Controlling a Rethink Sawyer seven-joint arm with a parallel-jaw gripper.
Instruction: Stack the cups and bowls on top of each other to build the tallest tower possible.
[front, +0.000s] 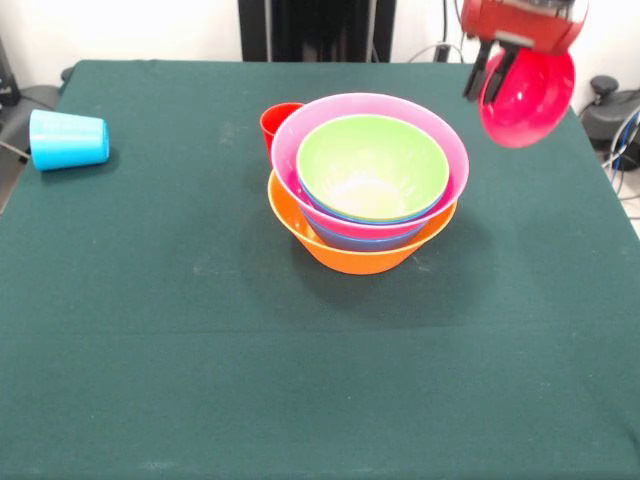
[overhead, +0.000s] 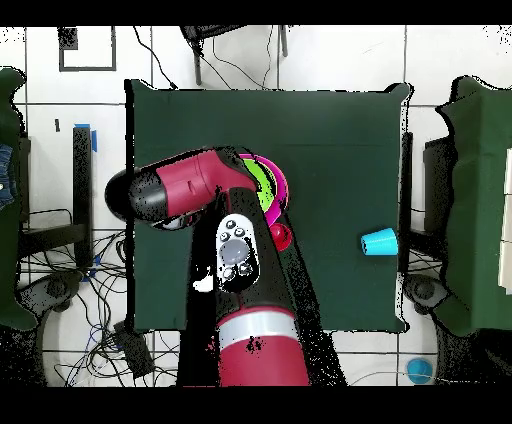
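Observation:
The tower (front: 367, 185) stands mid-table: a big orange bowl (front: 350, 250) as base, blue and purple bowls nested in it, then the pink bowl (front: 300, 135), with the lime green bowl (front: 370, 165) on top. My gripper (front: 492, 72) is up at the far right of the tower, shut on the rim of the small red bowl (front: 527, 95), which hangs tilted in the air. A red cup (front: 277, 122) stands just behind the tower. A light blue cup (front: 68, 139) lies on its side at the left. The lime green cup is out of view.
In the overhead view my arm (overhead: 200, 185) covers most of the tower; only a pink rim (overhead: 283, 185) and some lime green show. The light blue cup (overhead: 380, 242) lies near the table's right edge there. Cables and gear lie beyond the table's edges.

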